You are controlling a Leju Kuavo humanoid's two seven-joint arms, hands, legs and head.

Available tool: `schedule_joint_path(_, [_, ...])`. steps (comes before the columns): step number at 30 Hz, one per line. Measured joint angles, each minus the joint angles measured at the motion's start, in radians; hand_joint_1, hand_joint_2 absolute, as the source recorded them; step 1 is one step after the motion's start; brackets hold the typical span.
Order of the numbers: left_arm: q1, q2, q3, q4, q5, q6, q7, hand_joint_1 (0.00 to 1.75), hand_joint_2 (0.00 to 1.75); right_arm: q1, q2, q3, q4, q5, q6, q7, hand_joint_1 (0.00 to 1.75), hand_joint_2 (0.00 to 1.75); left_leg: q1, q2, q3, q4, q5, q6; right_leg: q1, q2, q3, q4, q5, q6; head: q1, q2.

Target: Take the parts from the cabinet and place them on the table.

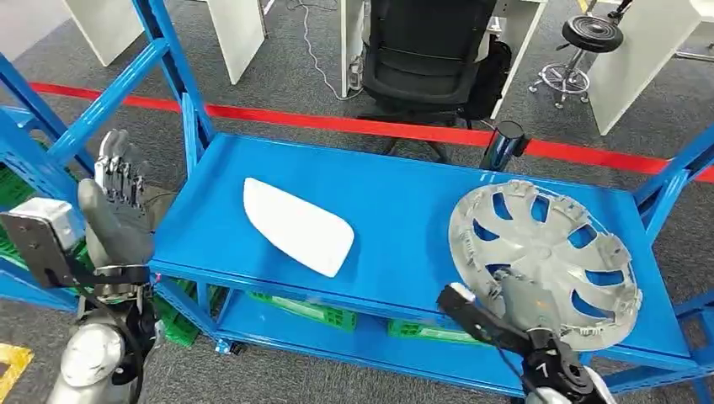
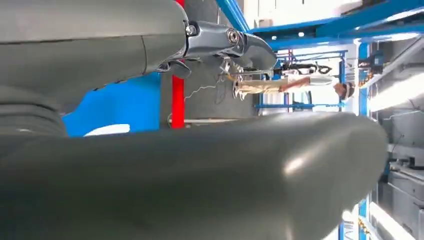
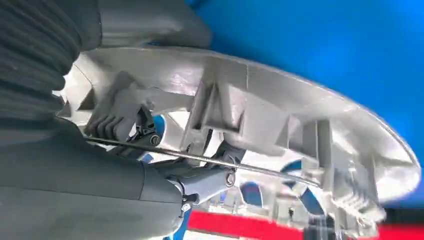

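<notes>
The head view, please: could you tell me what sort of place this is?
Probably a workshop or robot test lab: blue steel racking bearing a silver wheel cover, red barrier tape, and an office chair among white desks.

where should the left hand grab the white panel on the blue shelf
Judging from the head view, take the white panel by its narrower end nearest the left hand, coming from the blue shelf's front-left edge. It lies flat, so fingers probably need to slide under an edge; that end sits closest.

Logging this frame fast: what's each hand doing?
Left hand: open, fingers up, holding nothing.
Right hand: grips the silver hubcap.
</notes>
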Motion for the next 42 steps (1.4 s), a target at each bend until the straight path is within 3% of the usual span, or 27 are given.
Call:
schedule_joint_path(7, [0.017,0.0,0.015,-0.008,0.007,0.009,-0.01,0.0,0.0,-0.015,-0.003,-0.064,-0.099,-0.164,-0.093,-0.031,1.75,1.75,0.0,0.0,0.0,0.0,0.0,0.0,0.0,0.0,-0.001,0.0,0.0,0.0,0.0,0.0])
schedule_joint_path(14, [0.031,0.005,0.029,-0.009,0.021,0.032,-0.031,0.0,0.0,-0.043,-0.024,-0.126,-0.196,-0.477,-0.237,-0.094,1.75,1.75,0.0,0.0,-0.001,0.0,0.0,0.0,0.0,0.0,-0.001,0.0,0.0,0.0,0.0,0.0])
schedule_joint_path(23, [0.035,0.014,0.032,-0.009,0.043,0.044,-0.045,0.0,0.0,-0.05,-0.052,-0.172,-0.251,-0.74,-0.326,-0.177,1.75,1.75,0.0,0.0,-0.002,0.0,0.0,0.0,0.0,0.0,-0.003,0.0,0.0,0.0,0.0,0.0])
schedule_joint_path(29, [0.035,0.018,0.031,-0.009,0.049,0.056,-0.058,0.0,0.0,-0.048,-0.053,-0.193,-0.273,-0.738,-0.419,-0.24,1.75,1.75,0.0,0.0,-0.004,0.0,0.0,0.0,0.0,0.0,-0.004,0.0,0.0,0.0,0.001,0.0])
schedule_joint_path(37, [0.036,0.018,0.027,-0.023,0.024,0.102,-0.092,0.0,0.0,0.028,0.004,-0.21,-0.319,-0.51,-0.638,-0.42,1.75,1.75,0.0,-0.002,-0.005,0.0,-0.001,-0.001,0.0,-0.002,-0.005,0.0,-0.003,-0.001,0.0,0.0])
schedule_joint_path(42, [0.036,0.016,0.023,-0.031,0.02,0.114,-0.099,0.0,0.0,0.053,0.042,-0.211,-0.329,-0.479,-0.684,-0.443,1.75,1.75,0.0,-0.001,-0.005,-0.001,-0.001,-0.001,0.0,-0.001,-0.005,0.0,-0.003,-0.001,-0.001,0.0])
